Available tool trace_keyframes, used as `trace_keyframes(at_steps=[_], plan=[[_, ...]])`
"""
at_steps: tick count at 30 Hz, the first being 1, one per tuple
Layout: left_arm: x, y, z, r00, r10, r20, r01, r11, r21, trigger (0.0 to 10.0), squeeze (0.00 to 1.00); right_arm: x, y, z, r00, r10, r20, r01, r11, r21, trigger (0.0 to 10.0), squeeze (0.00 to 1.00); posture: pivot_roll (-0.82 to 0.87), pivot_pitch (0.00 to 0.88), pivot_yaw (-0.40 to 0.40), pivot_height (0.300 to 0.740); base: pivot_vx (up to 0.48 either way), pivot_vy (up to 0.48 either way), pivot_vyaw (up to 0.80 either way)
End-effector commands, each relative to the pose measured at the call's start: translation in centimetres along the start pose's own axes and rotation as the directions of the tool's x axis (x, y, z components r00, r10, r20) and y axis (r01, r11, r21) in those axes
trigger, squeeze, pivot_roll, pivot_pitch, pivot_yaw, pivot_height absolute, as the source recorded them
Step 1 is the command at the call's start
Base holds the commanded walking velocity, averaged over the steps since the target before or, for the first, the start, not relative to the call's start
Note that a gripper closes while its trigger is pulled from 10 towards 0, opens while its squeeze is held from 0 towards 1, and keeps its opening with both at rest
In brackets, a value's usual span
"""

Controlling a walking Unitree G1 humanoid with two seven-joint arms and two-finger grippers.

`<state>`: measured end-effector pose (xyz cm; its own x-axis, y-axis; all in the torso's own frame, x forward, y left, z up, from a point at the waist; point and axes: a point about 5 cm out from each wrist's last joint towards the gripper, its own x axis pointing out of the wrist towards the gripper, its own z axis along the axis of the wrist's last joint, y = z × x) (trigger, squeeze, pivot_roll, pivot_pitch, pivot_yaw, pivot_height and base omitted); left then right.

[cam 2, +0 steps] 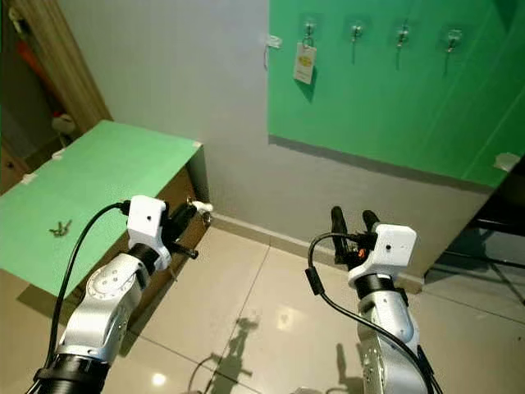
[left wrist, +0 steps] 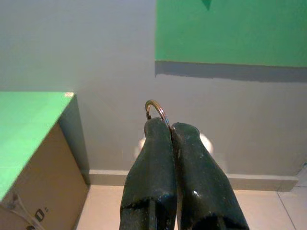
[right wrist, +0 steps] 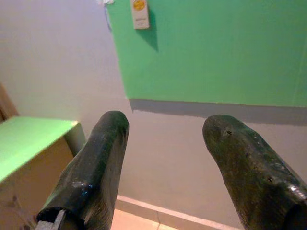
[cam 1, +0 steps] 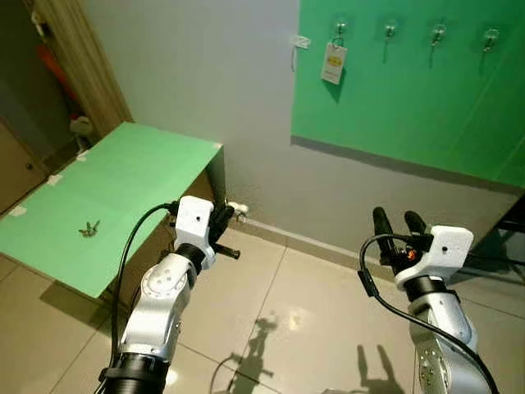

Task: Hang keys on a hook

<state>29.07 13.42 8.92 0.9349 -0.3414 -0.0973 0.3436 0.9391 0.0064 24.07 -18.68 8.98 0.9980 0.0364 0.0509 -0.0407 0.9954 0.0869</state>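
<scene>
Our left gripper point(left wrist: 170, 128) pinches a key ring point(left wrist: 156, 109) thinly; it could slip before reaching the far hooks point(cam 1: 391, 29).

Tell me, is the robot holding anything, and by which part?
Yes. The left gripper pinches a metal key ring by its lower edge; the loop sticks out above the fingertips. The right gripper is open and empty.

The hanging tag point(cam 1: 333, 63) bears a mark too small to read.
</scene>
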Motion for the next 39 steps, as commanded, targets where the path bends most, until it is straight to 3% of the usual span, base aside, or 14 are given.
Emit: trace_keyframes(at_steps=[1,2,3,7,9,12,13,14,15,20,25,39], plan=[[0.4,0.2,1.3,0.997,0.016,0.078,-0.024,0.994,0.104,10.0,0.00,0.3,0.3,0.4,0.999,0.020,0.042,-0.018,0.998,-0.054,10.0,0.00,-0.16,0.000,0.059,0.740,0.000,0.000,0.00],[0.4,0.2,1.3,0.997,0.016,0.078,-0.024,0.994,0.104,10.0,0.00,0.3,0.3,0.4,0.999,0.020,0.042,-0.018,0.998,-0.054,10.0,0.00,-0.16,0.000,0.059,0.740,0.000,0.000,0.00],[0.5,0.5,2.0,0.992,0.029,0.125,-0.049,0.986,0.161,10.0,0.00,0.4,0.3,0.5,0.998,0.021,0.053,-0.018,0.998,-0.061,10.0,0.00,-0.16,0.000,0.059,0.740,0.000,0.000,0.00],[0.8,1.0,3.1,0.981,0.044,0.188,-0.092,0.964,0.249,10.0,0.00,0.8,0.3,0.5,0.998,0.007,0.058,-0.003,0.999,-0.053,10.0,0.00,-0.16,0.000,0.059,0.740,0.000,0.000,0.00],[1.1,1.2,3.1,0.983,0.054,0.175,-0.097,0.964,0.249,10.0,0.00,0.9,0.2,0.5,0.998,-0.008,0.059,0.011,0.999,-0.046,10.0,0.00,-0.16,0.000,0.061,0.740,0.000,0.000,0.00],[1.3,1.4,2.9,0.984,0.070,0.161,-0.105,0.970,0.220,10.0,0.00,1.1,0.1,0.5,0.998,-0.020,0.059,0.023,0.998,-0.055,10.0,0.00,-0.16,0.000,0.064,0.740,0.000,0.000,0.00],[1.5,1.6,2.5,0.986,0.090,0.140,-0.106,0.988,0.110,10.0,0.00,1.2,-0.3,0.3,0.998,-0.048,0.051,0.051,0.997,-0.060,10.0,0.00,-0.16,0.000,0.066,0.740,0.000,0.000,0.00],[1.5,1.6,2.5,0.986,0.090,0.140,-0.106,0.988,0.110,10.0,0.00,1.2,-0.3,0.3,0.998,-0.048,0.051,0.051,0.997,-0.060,10.0,0.00,-0.16,0.000,0.066,0.740,0.000,0.000,0.00],[1.6,1.6,2.3,0.986,0.099,0.135,-0.104,0.994,0.030,10.0,0.00,1.3,-0.7,0.3,0.996,-0.068,0.051,0.071,0.996,-0.062,10.0,0.00,-0.16,0.000,0.065,0.740,0.000,0.000,0.00],[2.0,0.9,1.9,0.988,0.077,0.133,-0.074,0.997,-0.023,10.0,0.00,1.7,-0.9,0.5,0.996,-0.068,0.052,0.072,0.994,-0.087,10.0,0.00,-0.18,0.000,0.063,0.740,0.074,0.058,0.00],[2.6,0.1,1.9,0.991,0.026,0.129,-0.024,1.000,-0.018,10.0,0.00,2.2,-0.9,0.8,0.997,-0.060,0.055,0.066,0.991,-0.113,10.0,0.00,-0.19,0.000,0.072,0.740,0.429,0.058,0.00],[3.7,-0.1,2.5,0.992,-0.036,0.119,0.037,0.999,-0.003,10.0,0.00,2.8,0.2,0.3,0.998,-0.044,0.044,0.049,0.991,-0.122,10.0,0.00,-0.19,0.000,0.090,0.740,0.450,0.000,0.00]])
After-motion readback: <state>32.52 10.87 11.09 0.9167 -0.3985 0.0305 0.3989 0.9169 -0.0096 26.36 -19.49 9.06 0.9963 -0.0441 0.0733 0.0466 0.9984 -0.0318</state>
